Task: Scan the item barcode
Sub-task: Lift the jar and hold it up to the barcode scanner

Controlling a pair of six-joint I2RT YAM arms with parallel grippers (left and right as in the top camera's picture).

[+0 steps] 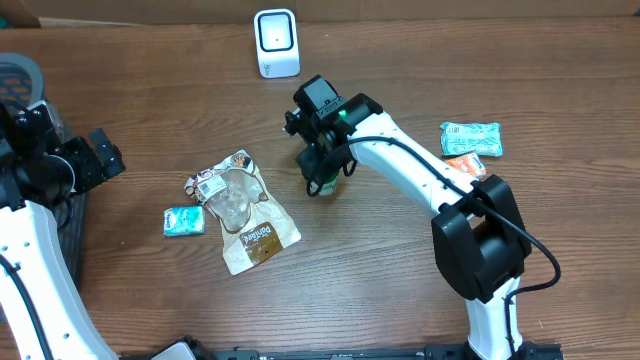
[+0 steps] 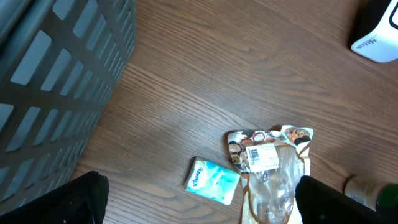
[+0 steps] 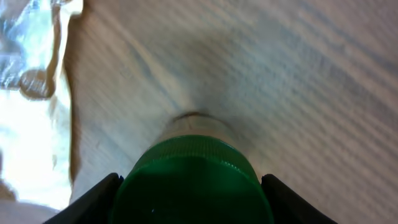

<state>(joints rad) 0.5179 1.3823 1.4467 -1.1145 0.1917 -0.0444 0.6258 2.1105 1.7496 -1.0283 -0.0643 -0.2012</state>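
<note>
A small bottle with a green cap stands upright on the wooden table, partly hidden under my right gripper in the overhead view. In the right wrist view the right gripper has a black finger pressed against each side of the cap. No barcode shows on the bottle. The white barcode scanner stands at the table's far edge, left of the bottle. My left gripper hangs open at the left side with nothing between its fingers.
A clear-fronted snack bag and a teal tissue pack lie left of the bottle. A teal packet and an orange one lie at the right. A grey slatted basket stands at the far left.
</note>
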